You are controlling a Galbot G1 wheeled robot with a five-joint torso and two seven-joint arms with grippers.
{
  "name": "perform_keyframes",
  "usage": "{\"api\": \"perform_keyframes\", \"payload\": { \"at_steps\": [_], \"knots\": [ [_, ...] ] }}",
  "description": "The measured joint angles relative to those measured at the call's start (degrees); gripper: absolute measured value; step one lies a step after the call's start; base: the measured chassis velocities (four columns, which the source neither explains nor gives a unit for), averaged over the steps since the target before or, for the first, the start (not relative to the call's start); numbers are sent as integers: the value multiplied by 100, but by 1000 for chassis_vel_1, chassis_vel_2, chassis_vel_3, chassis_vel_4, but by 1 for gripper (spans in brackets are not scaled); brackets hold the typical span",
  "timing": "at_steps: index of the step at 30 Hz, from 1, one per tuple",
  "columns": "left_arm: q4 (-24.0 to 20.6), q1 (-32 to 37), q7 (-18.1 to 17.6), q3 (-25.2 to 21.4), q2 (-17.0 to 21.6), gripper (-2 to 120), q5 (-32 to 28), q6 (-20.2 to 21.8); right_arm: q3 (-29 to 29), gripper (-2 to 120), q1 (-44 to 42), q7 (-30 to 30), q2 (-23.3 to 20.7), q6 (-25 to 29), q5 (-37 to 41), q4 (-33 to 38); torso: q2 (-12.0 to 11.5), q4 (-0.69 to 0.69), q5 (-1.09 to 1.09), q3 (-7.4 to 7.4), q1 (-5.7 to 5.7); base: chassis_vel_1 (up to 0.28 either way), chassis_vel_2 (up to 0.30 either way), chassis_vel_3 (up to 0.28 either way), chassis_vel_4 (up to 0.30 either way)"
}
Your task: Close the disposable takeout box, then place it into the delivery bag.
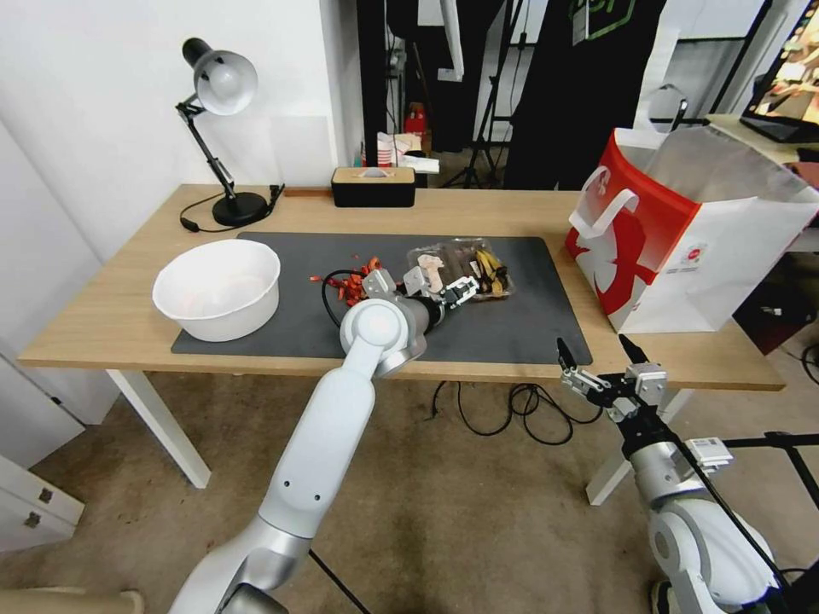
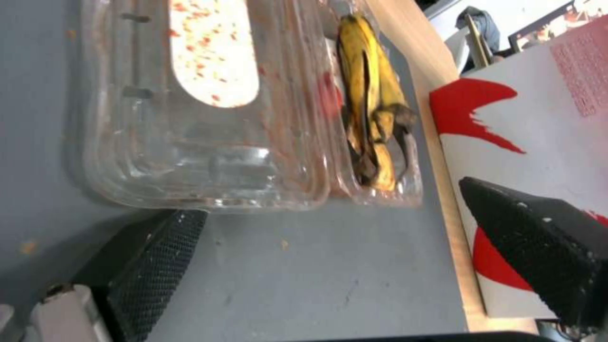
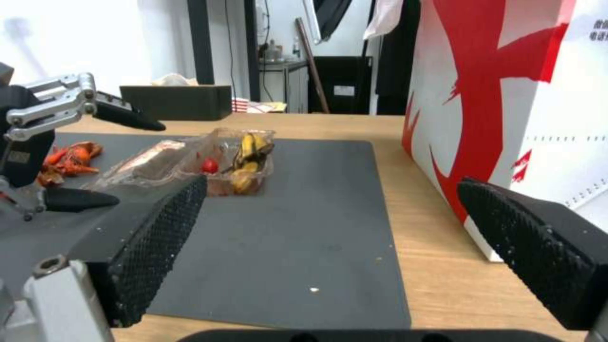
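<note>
Take the grey mat [image 1: 512, 333] as your landmark. Your takeout box [image 1: 461, 271] lies open on the mat's far half, both clear halves flat, a banana peel [image 2: 370, 99] in the half nearer the delivery bag [image 1: 682, 230]. The bag stands upright on the table just beyond the mat's right edge. Your left gripper [image 1: 455, 293] hovers over the mat at the box's near edge, jaws spread, holding nothing. Your right gripper [image 1: 597, 358] waits off the mat's near right corner, jaws apart.
</note>
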Motion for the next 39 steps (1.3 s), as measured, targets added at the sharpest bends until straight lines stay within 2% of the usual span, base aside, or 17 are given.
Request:
{"api": "perform_keyframes", "payload": {
  "at_steps": [11, 20, 25, 33, 39],
  "knots": [
    [68, -115, 161, -55, 155, 100, 181, -76, -18, 100, 15, -8, 39, -5, -28, 1, -3, 5, 2, 3, 3, 0, 0, 0, 0],
    [22, -276, 509, -35, 180, 100, 273, -241, -32, 100, 27, -10, 61, -5, -42, -15, -3, 3, 1, 2, 4, 0, 0, 0, 0],
    [104, -431, 795, 50, 46, 100, 288, -324, 23, 100, 16, -11, 35, -5, -40, -39, -2, 2, 1, 1, 2, 0, 0, 0, 0],
    [276, -737, 839, 309, -219, 100, 399, -336, 107, 100, -44, -11, 34, 14, -21, -49, -1, -1, 1, 0, 1, 0, 0, 0, 0],
    [463, -912, 913, 499, -229, 100, 551, -333, 159, 100, -59, -11, 9, 27, 2, -48, 0, 2, 0, 0, 1, 0, 0, 0, 0]
  ]
}}
